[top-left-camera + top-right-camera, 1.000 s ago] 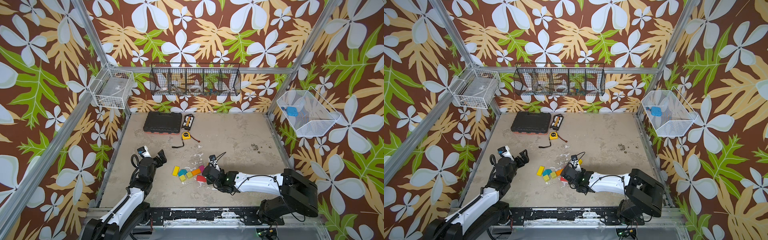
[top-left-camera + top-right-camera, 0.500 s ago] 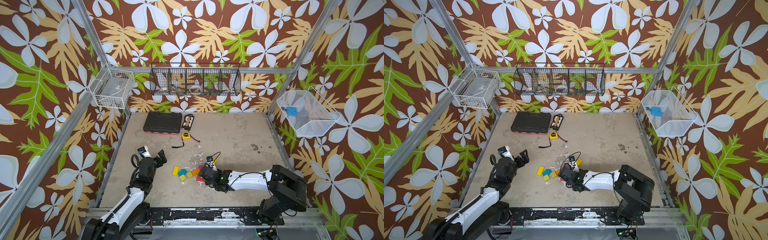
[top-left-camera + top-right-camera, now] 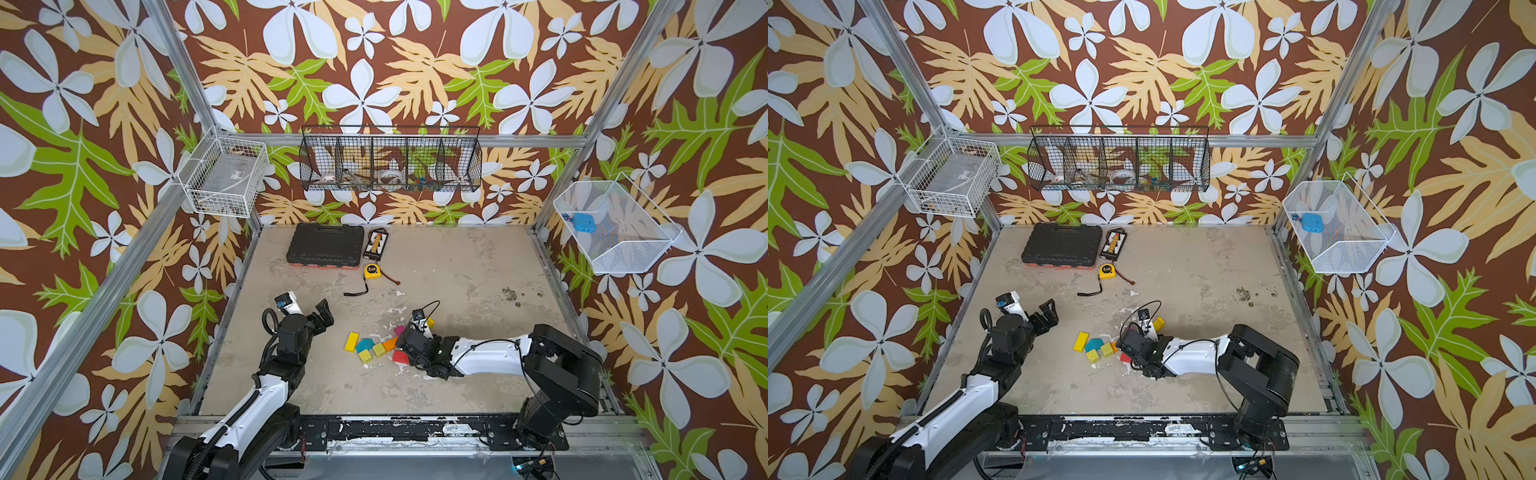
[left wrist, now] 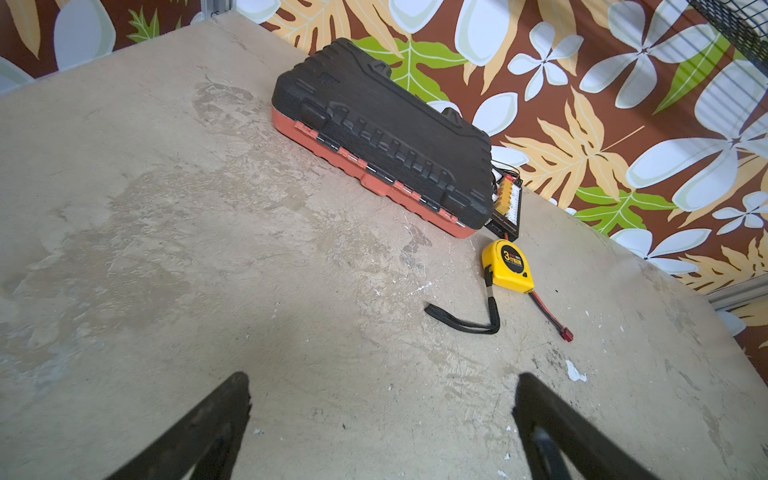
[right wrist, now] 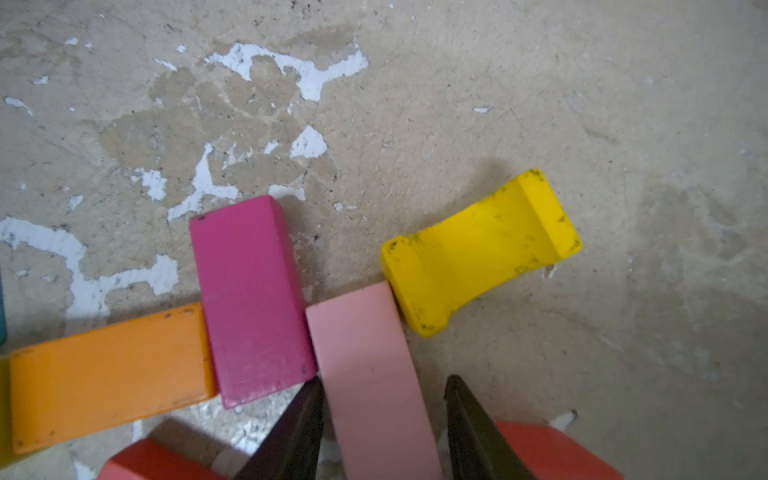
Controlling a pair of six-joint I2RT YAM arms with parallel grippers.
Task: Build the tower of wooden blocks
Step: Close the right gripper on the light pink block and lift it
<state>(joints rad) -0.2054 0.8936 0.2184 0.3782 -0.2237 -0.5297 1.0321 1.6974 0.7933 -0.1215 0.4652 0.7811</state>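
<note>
Reach settles this one. My left gripper (image 3: 323, 314) hangs wide and empty near the left edge of the worktop (image 3: 457, 270), well apart from the wood blocks (image 3: 379, 350). They lie flat in a cluster toward the middle of the front edge, and no tower stands yet. The right gripper (image 5: 384, 380) is nearer. It straddles the pink brick (image 5: 361, 345), half spread with bare surface showing on one side, so it isn't clamped. The brick's long axis runs straight out between the jaws. A magenta brick (image 5: 249, 299) touches one flank and a yellow arch (image 5: 478, 249) its far corner.
</note>
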